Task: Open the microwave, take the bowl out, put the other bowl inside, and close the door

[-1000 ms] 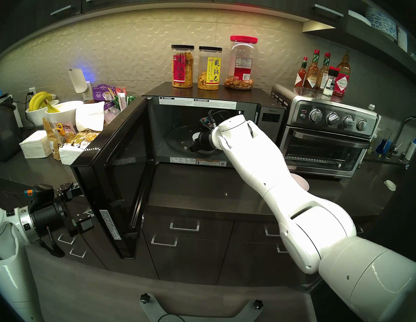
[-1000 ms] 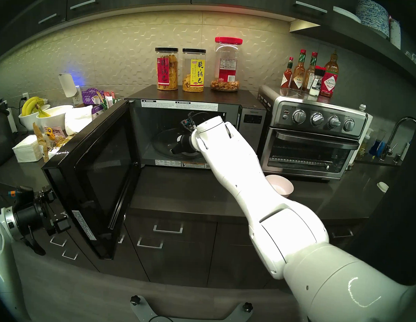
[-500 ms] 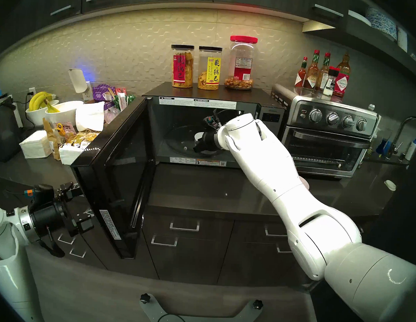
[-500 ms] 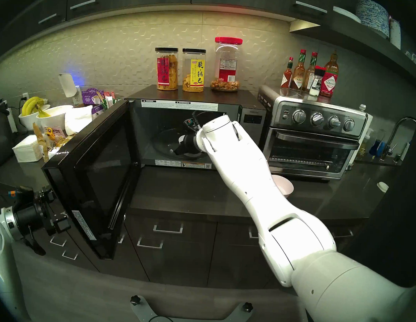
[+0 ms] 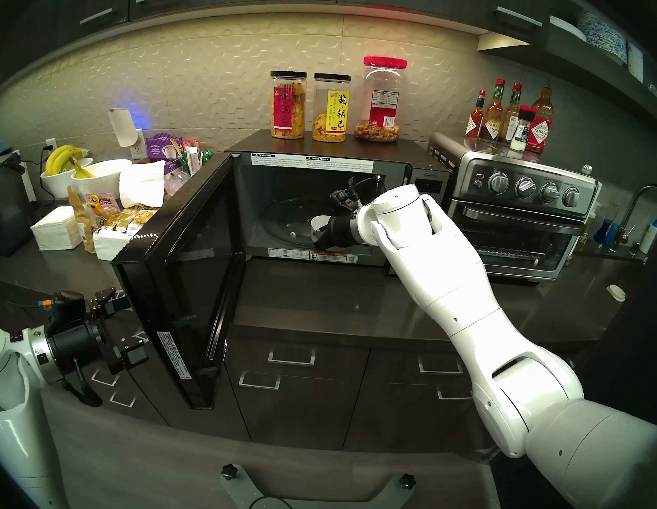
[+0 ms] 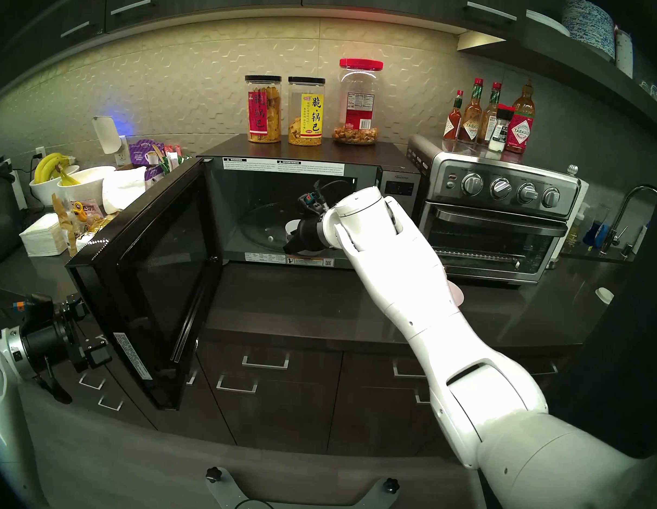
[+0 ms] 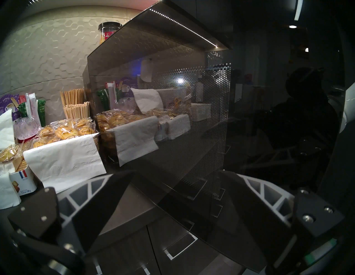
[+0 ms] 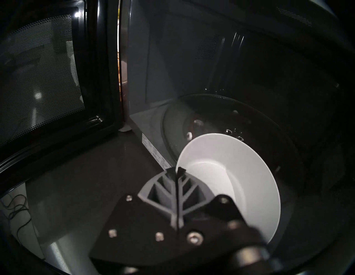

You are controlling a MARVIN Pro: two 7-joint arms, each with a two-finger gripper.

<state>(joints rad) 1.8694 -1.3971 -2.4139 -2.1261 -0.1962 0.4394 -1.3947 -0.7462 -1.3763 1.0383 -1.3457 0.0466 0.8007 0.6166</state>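
The microwave [image 5: 428,181] stands open, its door [image 5: 190,280] swung out to the left. My right gripper [image 5: 322,237] reaches into the cavity and is shut on the near rim of the white bowl [image 5: 318,222], over the front of the glass turntable [image 5: 283,224]. The right wrist view shows the two fingers [image 8: 163,184] pinched together on the bowl's [image 8: 230,163] rim. My left gripper [image 5: 122,324] is open and empty at the outer face of the door [image 7: 172,115]. The pink bowl [image 6: 457,293] shows only as a sliver behind my right forearm.
A steel toaster oven [image 5: 516,219] stands right of the microwave, sauce bottles [image 5: 509,117] on it. Three jars [image 5: 288,104] stand on the microwave. Banana bowls [image 5: 78,173], napkins and snack packets [image 5: 57,231] crowd the left counter. Bare counter [image 5: 336,297] lies before the cavity.
My right gripper has drawn back toward the front right of the cavity, bringing the white bowl with it off the turntable's middle. The left arm and the door have not moved.
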